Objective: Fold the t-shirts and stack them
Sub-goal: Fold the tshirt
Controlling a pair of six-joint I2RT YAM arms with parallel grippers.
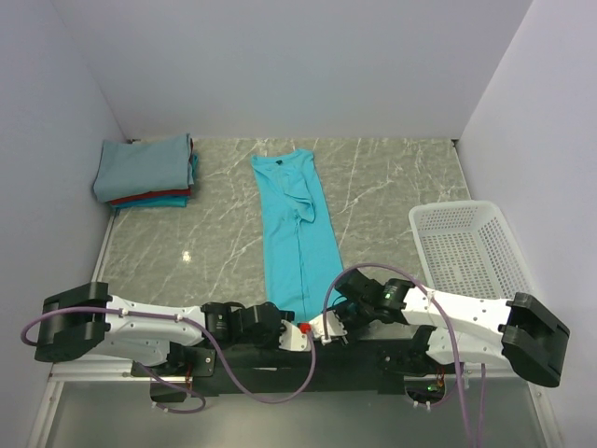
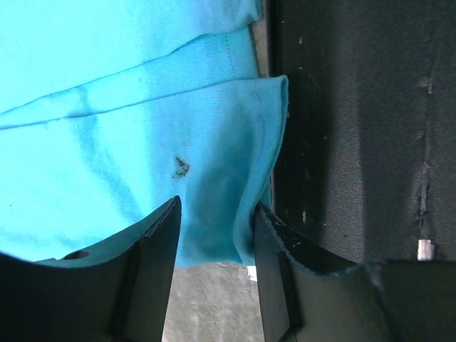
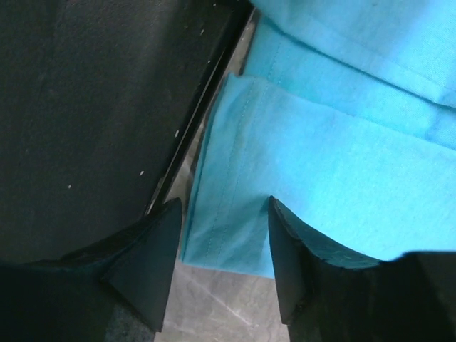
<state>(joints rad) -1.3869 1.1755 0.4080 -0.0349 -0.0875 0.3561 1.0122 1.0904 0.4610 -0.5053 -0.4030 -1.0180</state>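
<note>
The bright turquoise t-shirt [image 1: 297,229] lies folded lengthwise into a long strip down the middle of the table, collar at the far end. Its near hem reaches my grippers. My left gripper [image 1: 293,328] is open, and the hem's corner [image 2: 235,178] lies between its fingers [image 2: 216,208]. My right gripper [image 1: 328,322] is open, and the hem's other corner [image 3: 235,214] lies between its fingers [image 3: 224,206]. A stack of folded t-shirts [image 1: 145,168] sits at the far left: grey-blue on top, red and teal below.
A white mesh basket [image 1: 466,247] stands at the right edge. The black arm mount [image 2: 356,107] borders the table's near edge right beside the hem; it also shows in the right wrist view [image 3: 85,107]. Grey walls close in the left, back and right.
</note>
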